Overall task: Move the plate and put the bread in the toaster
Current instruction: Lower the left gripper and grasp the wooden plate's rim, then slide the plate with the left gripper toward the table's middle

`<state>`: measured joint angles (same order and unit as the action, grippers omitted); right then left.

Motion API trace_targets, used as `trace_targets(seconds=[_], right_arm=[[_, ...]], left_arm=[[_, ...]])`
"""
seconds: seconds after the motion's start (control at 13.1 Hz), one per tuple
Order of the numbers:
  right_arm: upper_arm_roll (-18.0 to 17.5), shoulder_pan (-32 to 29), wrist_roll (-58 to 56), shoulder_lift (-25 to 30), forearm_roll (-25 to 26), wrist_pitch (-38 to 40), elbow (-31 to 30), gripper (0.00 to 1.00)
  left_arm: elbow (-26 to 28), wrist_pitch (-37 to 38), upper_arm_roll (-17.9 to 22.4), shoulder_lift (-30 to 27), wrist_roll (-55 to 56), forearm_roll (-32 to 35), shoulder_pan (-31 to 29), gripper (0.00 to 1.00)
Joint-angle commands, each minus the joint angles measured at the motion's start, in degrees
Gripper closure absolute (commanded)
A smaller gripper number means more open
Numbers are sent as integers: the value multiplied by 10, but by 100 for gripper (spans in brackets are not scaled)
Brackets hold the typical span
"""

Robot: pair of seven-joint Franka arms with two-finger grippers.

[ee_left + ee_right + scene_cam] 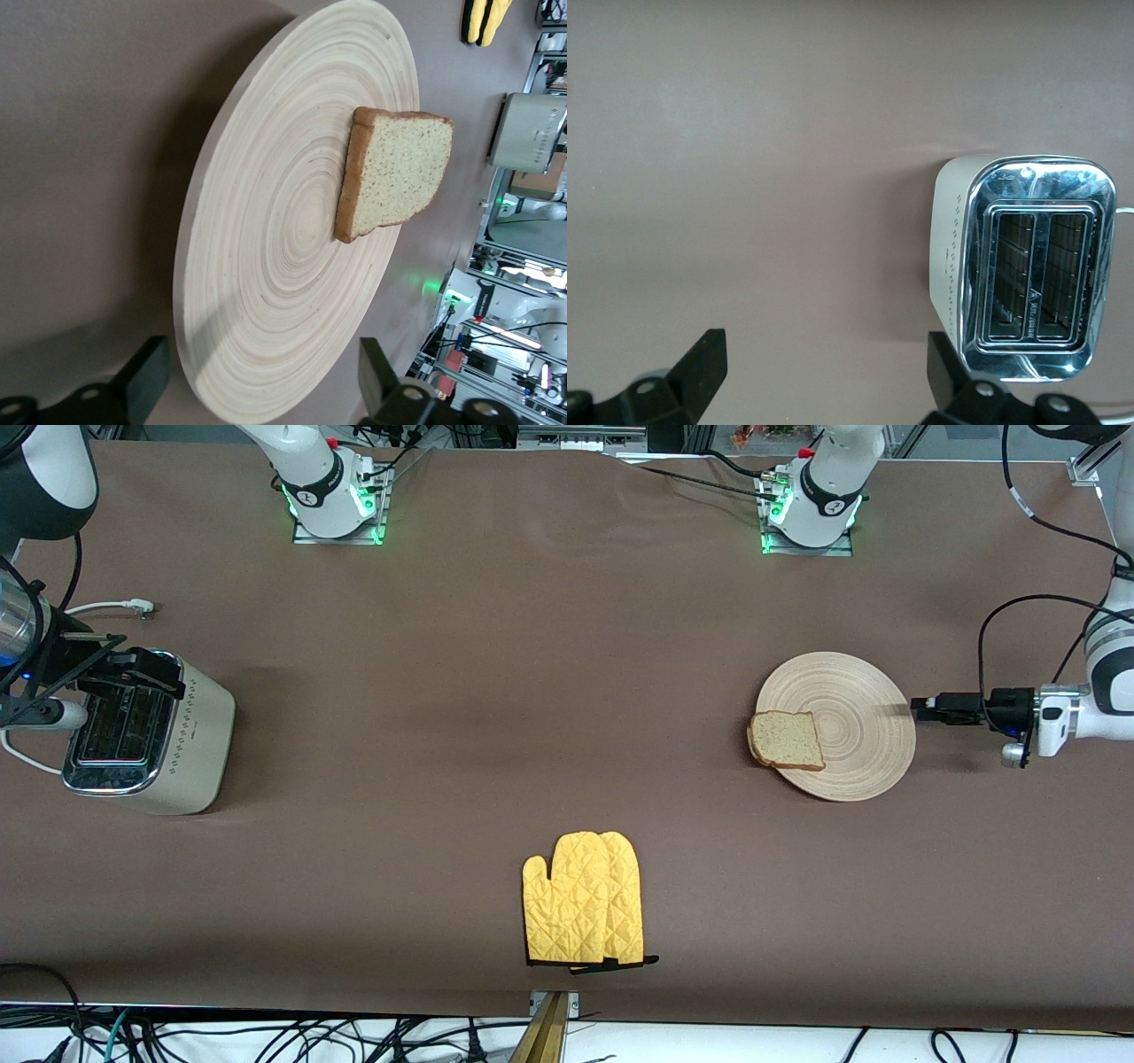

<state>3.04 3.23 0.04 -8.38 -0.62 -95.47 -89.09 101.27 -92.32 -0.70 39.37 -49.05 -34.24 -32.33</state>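
The round pale-wood plate (pixel 855 731) lies toward the left arm's end of the table. The brown bread (pixel 787 740) slice rests on the plate's rim on the side toward the toaster. My left gripper (pixel 917 708) is low above the table at the plate's edge nearest the left arm's end. It is open, and the plate (pixel 266 266) rim lies between its fingers with a gap on each side. The bread (pixel 394 173) sits apart from them. The cream toaster (pixel 168 744) stands at the right arm's end. My right gripper (pixel 133 673) hangs open over it, holding nothing, beside the toaster (pixel 1028 266) slots.
A yellow quilted oven mitt (pixel 585 899) lies near the table's front edge, midway along it. A white cable with a plug (pixel 133 607) lies on the brown cloth farther from the front camera than the toaster.
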Motion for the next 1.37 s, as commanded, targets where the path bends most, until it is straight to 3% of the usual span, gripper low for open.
trace_targets(seconds=[0.0,0.08,0.23,0.46,0.76,1.14,1.3], right_arm=[[-1,-3,-7,-7,5,4,13,0],[-1,-3,-8,-8,5,4,13,0],[-1,-3,-7,-8,5,4,13,0],[-1,-3,-7,-8,5,4,13,0],[-1,-3,-7,-8,4,4,13,0],[-3,1,1,-8,5,3,13,0],[-3,2,1,-11,7,4,13,0]], left_arm=[[-16,0,-4,23,-33,-19,-4,41],[-16,-3,-4,35,-38,-27,-4,52],[-16,-3,-4,48,-44,-36,-3,55],[-16,-3,-4,48,-48,-38,-3,99],[-17,5,-15,44,-54,-52,1,100],[-17,7,-111,47,-9,-144,15,100],[-14,4,-114,50,8,-183,64,100]])
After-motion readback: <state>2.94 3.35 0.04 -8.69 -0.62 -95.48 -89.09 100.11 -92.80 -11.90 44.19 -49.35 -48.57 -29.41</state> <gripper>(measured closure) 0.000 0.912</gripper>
